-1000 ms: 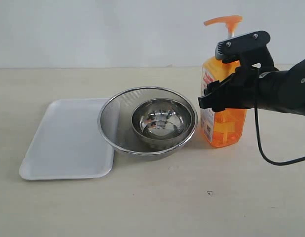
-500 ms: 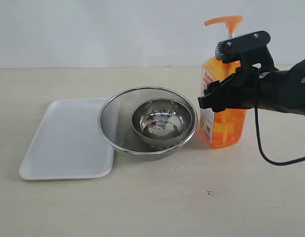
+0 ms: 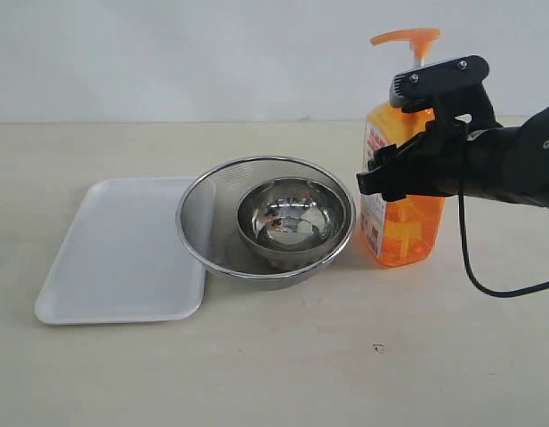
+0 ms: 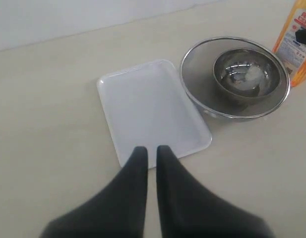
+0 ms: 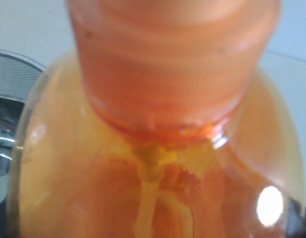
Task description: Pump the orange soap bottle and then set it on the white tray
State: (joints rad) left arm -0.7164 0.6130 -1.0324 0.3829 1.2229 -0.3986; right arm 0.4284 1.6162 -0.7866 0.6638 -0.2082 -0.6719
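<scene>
The orange soap bottle point(image 3: 404, 233) stands upright on the table right of the bowls, its orange pump head point(image 3: 406, 37) raised on a white stem. My right gripper point(image 3: 381, 174) reaches in from the right and is shut on the bottle's upper body, with one black finger across its front. In the right wrist view the bottle point(image 5: 153, 148) fills the frame up close. The white tray point(image 3: 123, 249) lies flat at the left with nothing on it. My left gripper point(image 4: 152, 148) hovers shut, high up and short of the tray, holding nothing. The bottle's edge point(image 4: 297, 39) shows beyond the bowls.
A round steel mesh bowl point(image 3: 196, 222) sits between tray and bottle, touching the tray's right edge, with a smaller shiny steel bowl point(image 3: 292, 215) inside it. A black cable point(image 3: 474, 271) hangs from the right arm to the table. A white wall stands behind.
The right gripper and the bottle's pump head have shifted very slightly to the right together. My left gripper has moved and come lower; nothing else has moved.
</scene>
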